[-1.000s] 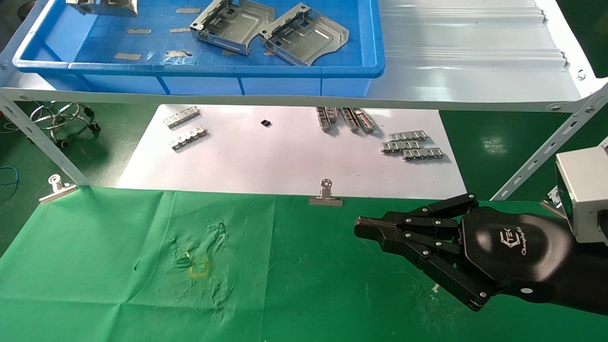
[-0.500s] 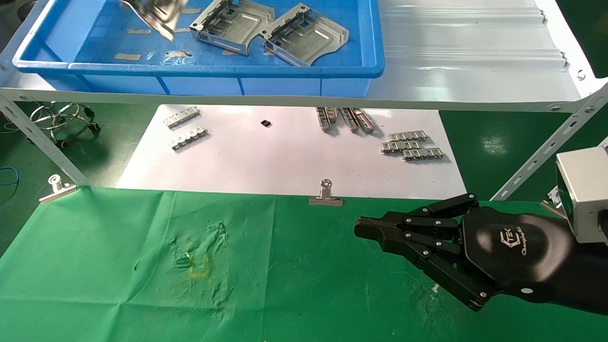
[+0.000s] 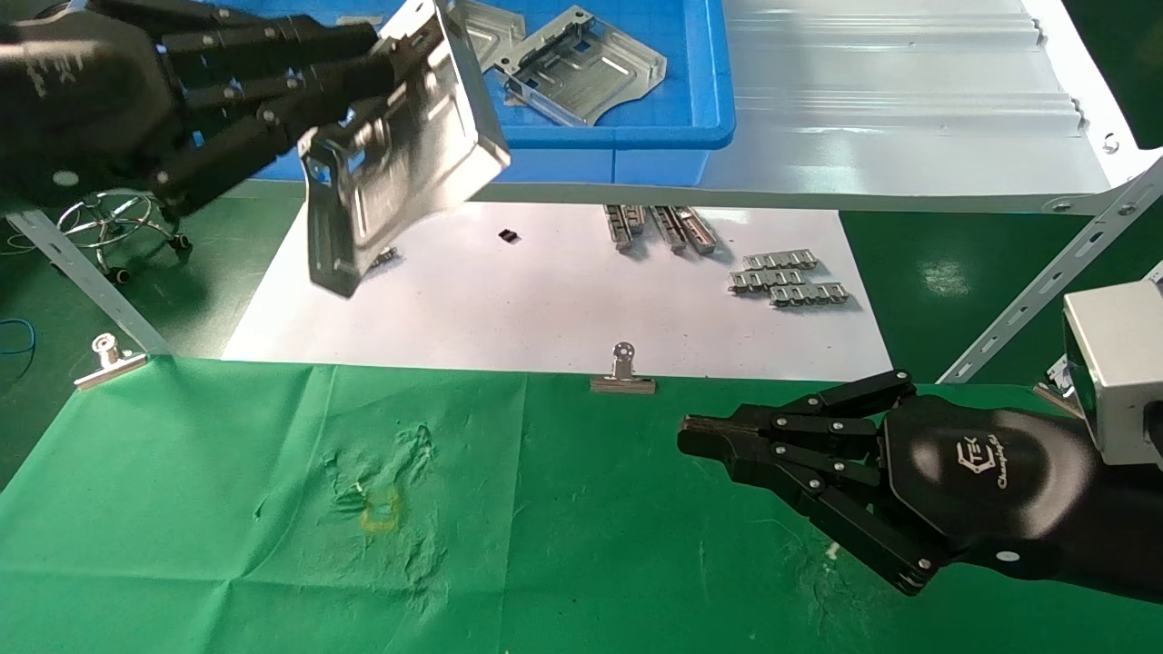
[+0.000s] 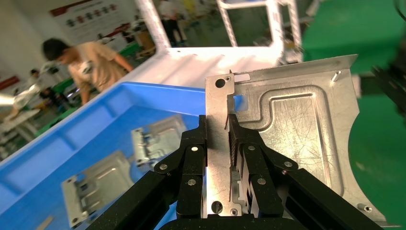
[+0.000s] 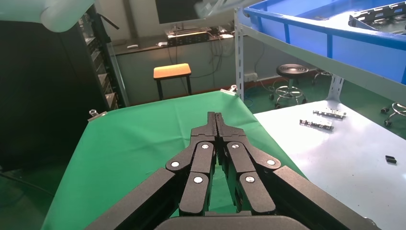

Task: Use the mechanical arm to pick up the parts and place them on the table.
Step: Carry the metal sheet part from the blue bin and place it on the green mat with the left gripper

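My left gripper [image 3: 368, 64] is shut on the flange of a silver stamped part [image 3: 409, 163]. It holds the part tilted in the air over the shelf's front edge and the white sheet. In the left wrist view the fingers [image 4: 194, 143] clamp the part [image 4: 297, 129] on its bent-up edge. Two more parts [image 3: 591, 64] lie in the blue tray [image 3: 636, 136], one half hidden behind the held one. My right gripper [image 3: 690, 438] is shut and empty, hovering over the right side of the green table [image 3: 581, 545].
The tray sits on a silver-grey shelf [image 3: 909, 118] with slanted braces [image 3: 1036, 291]. Below it a white sheet [image 3: 545, 300] carries toothed strips [image 3: 789, 280]. Binder clips [image 3: 623, 372] pin the cloth's far edge. A stool [image 3: 118, 222] stands at the left.
The left gripper has come out of the tray into view, carrying one part toward me past the shelf's front edge. The right arm has not moved.
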Robot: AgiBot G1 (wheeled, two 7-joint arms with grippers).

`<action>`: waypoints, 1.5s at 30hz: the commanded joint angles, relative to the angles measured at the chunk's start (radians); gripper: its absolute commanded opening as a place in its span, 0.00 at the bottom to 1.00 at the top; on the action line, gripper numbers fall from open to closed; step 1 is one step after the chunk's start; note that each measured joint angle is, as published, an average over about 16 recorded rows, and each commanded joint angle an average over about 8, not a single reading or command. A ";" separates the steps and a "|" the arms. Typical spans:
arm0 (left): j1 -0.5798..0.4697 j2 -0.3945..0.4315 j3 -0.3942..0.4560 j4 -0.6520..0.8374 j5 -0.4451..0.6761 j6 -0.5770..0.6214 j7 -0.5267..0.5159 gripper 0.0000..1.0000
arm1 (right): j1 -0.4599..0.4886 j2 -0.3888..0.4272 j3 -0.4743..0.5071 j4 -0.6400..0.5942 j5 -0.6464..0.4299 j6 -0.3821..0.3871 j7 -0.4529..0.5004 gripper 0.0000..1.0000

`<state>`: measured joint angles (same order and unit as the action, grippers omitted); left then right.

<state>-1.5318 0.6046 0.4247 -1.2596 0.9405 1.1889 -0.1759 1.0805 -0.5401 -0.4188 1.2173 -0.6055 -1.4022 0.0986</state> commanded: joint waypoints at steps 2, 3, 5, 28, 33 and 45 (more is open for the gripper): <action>0.005 0.001 -0.001 0.020 -0.006 0.069 0.079 0.00 | 0.000 0.000 0.000 0.000 0.000 0.000 0.000 0.00; 0.006 0.000 0.002 0.024 -0.001 0.088 0.107 0.00 | 0.000 0.000 0.000 0.000 0.000 0.000 0.000 0.00; 0.012 -0.002 0.007 0.029 0.012 0.124 0.163 0.00 | 0.000 0.000 0.000 0.000 0.000 0.000 0.000 0.00; 0.326 -0.036 0.047 -0.093 0.231 -0.065 0.536 0.00 | 0.000 0.000 0.000 0.000 0.000 0.000 0.000 0.00; 0.396 -0.036 0.041 -0.094 0.227 -0.085 0.645 0.00 | 0.000 0.000 0.000 0.000 0.000 0.000 0.000 0.00; 0.534 -0.007 0.040 -0.089 0.289 -0.211 0.841 0.00 | 0.000 0.000 0.000 0.000 0.000 0.000 0.000 0.00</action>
<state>-1.0025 0.5973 0.4645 -1.3489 1.2239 0.9874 0.6597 1.0805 -0.5401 -0.4188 1.2173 -0.6055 -1.4022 0.0986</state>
